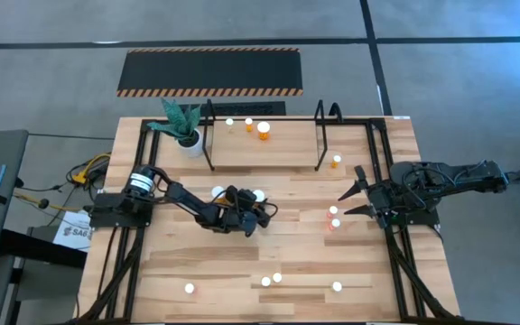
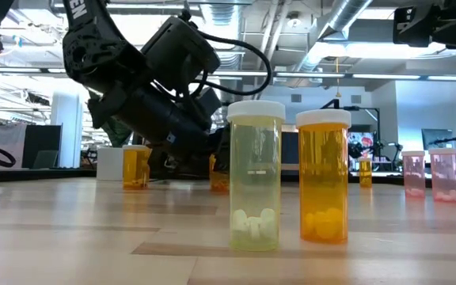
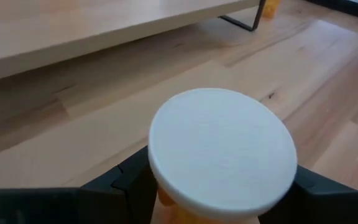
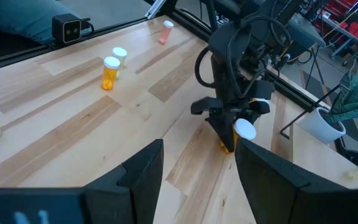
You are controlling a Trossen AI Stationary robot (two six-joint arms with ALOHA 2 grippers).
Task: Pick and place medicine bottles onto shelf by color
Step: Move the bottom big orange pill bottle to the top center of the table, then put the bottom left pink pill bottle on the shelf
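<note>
A light wooden table (image 1: 197, 262) carries the scene, with a workshop room of ducts and screens behind it in the low view. Nearest the front edge stand loose medicine bottles: a yellow bottle (image 2: 255, 176) and an orange bottle (image 2: 323, 176) just beside each other, white pills visible in the yellow one.

Farther in, at mid-table, the left gripper (image 1: 258, 209) has its fingers closed around a white-capped orange bottle (image 3: 222, 152); the cap fills the left wrist view, a dark finger on either side of the body. From the right wrist view that bottle (image 4: 241, 132) hangs tilted, its base at the wood.

To the right, the right gripper (image 1: 352, 200) hovers with fingers spread wide, holding nothing; two pink bottles (image 1: 334, 218) stand just beside its tips.

Farthest back lies the shelf (image 1: 269, 152), with three bottles near its rear edge, one clearly orange (image 1: 264, 131), and a potted plant (image 1: 184, 125) at its left end.
</note>
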